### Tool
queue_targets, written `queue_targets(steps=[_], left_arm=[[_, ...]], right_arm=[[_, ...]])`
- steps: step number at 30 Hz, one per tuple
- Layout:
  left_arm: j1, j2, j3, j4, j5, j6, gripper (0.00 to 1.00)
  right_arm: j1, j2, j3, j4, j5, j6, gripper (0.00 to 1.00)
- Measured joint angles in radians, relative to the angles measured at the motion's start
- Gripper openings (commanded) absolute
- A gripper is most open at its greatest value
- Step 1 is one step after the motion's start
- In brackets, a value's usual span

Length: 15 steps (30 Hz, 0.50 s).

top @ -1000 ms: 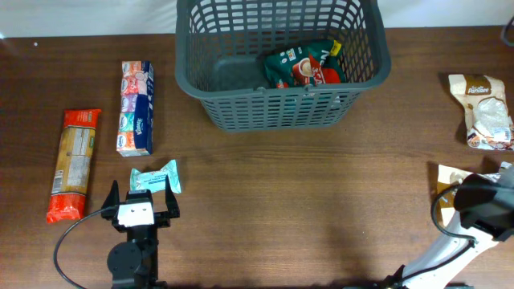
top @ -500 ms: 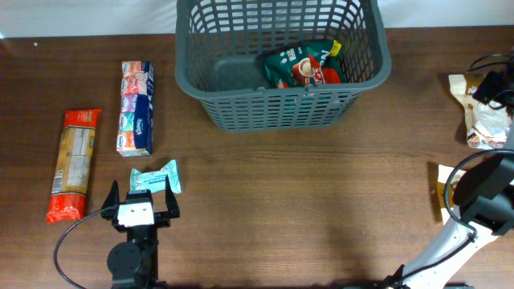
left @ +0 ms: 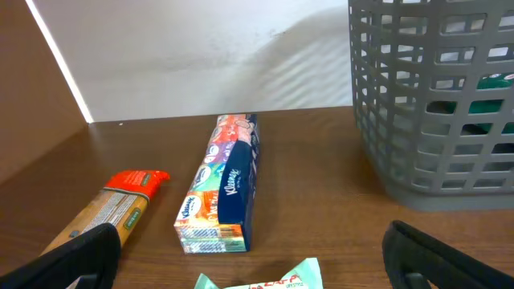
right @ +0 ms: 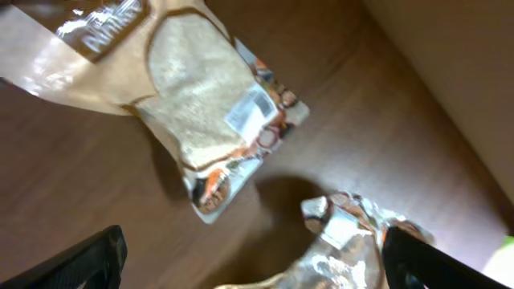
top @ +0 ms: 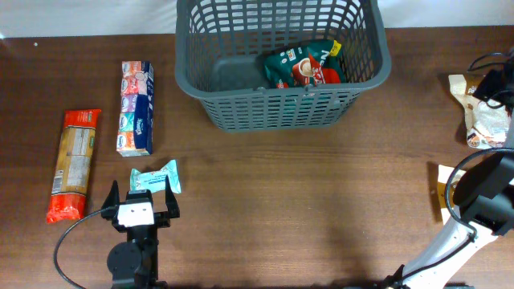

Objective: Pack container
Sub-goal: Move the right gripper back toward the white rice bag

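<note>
The dark grey container (top: 241,108) stands at the back centre and holds a green packet (top: 303,66). It also shows in the left wrist view (left: 418,120). My left gripper (top: 141,207) is open and empty, just in front of a small teal packet (top: 155,178), whose top edge shows between the fingers (left: 257,281). My right gripper (top: 494,80) is at the far right edge over a white-and-brown bag (top: 480,112). In the right wrist view it (right: 257,265) is open above that bag (right: 201,120) and a shiny clear packet (right: 353,245).
A tissue pack (top: 136,107) (left: 223,186) and a long red pasta packet (top: 72,164) (left: 112,210) lie on the left. An orange-and-white packet (top: 444,186) lies at the right, partly under my right arm. A white wall runs along the back.
My right arm has come down at the far right edge, over the white-and-brown bag. The left arm and the packets have not moved.
</note>
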State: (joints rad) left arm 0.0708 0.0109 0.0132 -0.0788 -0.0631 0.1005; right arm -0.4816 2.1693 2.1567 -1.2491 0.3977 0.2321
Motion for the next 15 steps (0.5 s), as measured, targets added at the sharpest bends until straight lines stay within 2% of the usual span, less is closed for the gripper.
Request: queue_targets(steps=[15], left_arm=[[0.0, 0.0, 0.0, 0.0, 0.0, 0.0, 0.99]], right_arm=[[0.0, 0.101, -0.001, -0.009, -0.07, -0.038, 0.99]])
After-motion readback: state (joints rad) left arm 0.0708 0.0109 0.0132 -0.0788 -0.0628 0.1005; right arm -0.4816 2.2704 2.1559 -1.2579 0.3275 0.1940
